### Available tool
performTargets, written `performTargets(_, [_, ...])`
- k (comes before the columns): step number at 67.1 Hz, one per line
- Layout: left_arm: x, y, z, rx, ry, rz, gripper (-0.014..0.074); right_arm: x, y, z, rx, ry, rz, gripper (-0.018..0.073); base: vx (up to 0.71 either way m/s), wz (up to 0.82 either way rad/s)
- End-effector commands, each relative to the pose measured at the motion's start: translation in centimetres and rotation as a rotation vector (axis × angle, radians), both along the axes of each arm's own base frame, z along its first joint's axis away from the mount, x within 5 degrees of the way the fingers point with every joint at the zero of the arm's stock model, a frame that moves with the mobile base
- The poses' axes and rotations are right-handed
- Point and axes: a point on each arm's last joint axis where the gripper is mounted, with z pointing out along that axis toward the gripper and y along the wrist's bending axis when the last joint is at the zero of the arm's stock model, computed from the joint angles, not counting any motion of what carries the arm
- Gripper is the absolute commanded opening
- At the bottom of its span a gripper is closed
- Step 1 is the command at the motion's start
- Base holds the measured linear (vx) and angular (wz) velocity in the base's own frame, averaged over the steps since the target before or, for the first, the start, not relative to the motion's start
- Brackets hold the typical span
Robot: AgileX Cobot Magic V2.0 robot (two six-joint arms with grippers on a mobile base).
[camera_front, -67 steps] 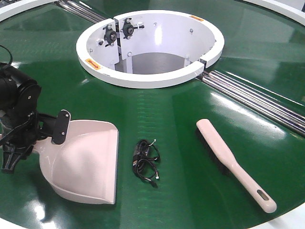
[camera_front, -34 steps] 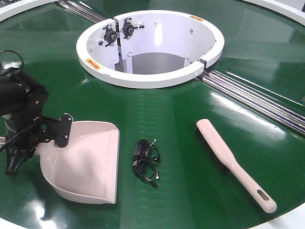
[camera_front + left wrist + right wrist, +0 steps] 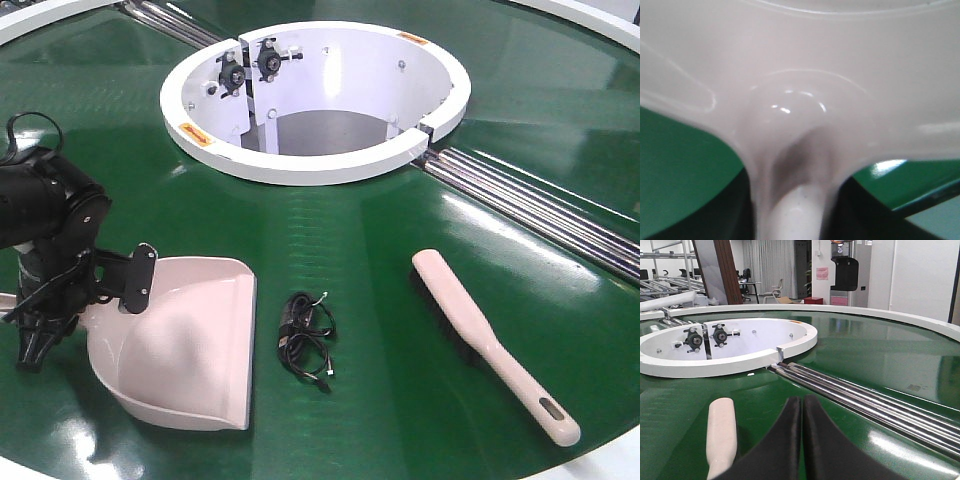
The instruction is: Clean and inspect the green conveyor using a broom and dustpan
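The pale beige-pink dustpan (image 3: 190, 345) lies on the green conveyor (image 3: 380, 260) at the front left, mouth toward the right. My left gripper (image 3: 80, 312) is shut on its handle, which is mostly hidden behind the black wrist. In the left wrist view the dustpan (image 3: 800, 75) fills the frame and the gripper (image 3: 795, 205) clamps the handle between dark fingers (image 3: 735, 220). The broom (image 3: 480, 335) lies flat at the front right, untouched. My right gripper (image 3: 802, 407) is shut and empty, just right of the broom's end (image 3: 721, 435). It is out of the front view.
A tangled black cable (image 3: 305, 335) lies on the belt between the dustpan and the broom. The white ring hub (image 3: 315, 160) sits at the back centre. Silver roller strips (image 3: 540, 205) run from it toward the right. The belt's pale front edge (image 3: 610, 460) is near the broom handle.
My left gripper has moved slightly down with the dustpan, bringing the pan's edge closer to the black cable. The broom and cable have not moved.
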Motion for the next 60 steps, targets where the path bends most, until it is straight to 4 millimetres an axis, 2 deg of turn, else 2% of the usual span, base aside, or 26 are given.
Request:
performTargets(1, [-0.5, 0.0, 1.9, 0.020, 0.002, 0.002, -0.0008, -0.1, 0.0, 0.6, -0.013, -0.079, -0.004, -0.0008, 0.00, 0.00])
performTargets(18, [-0.6, 0.0, 3.1, -0.006, -0.065, 0.012, -0.0008, -0.1, 0.0, 0.6, -0.013, -0.079, -0.004, -0.0008, 0.00, 0.00])
performTargets(60, [-0.6, -0.1, 3.1, -0.017, -0.093, 0.053, -0.0008, -0.1, 0.0, 0.6, -0.013, -0.079, -0.004, -0.0008, 0.00, 0.00])
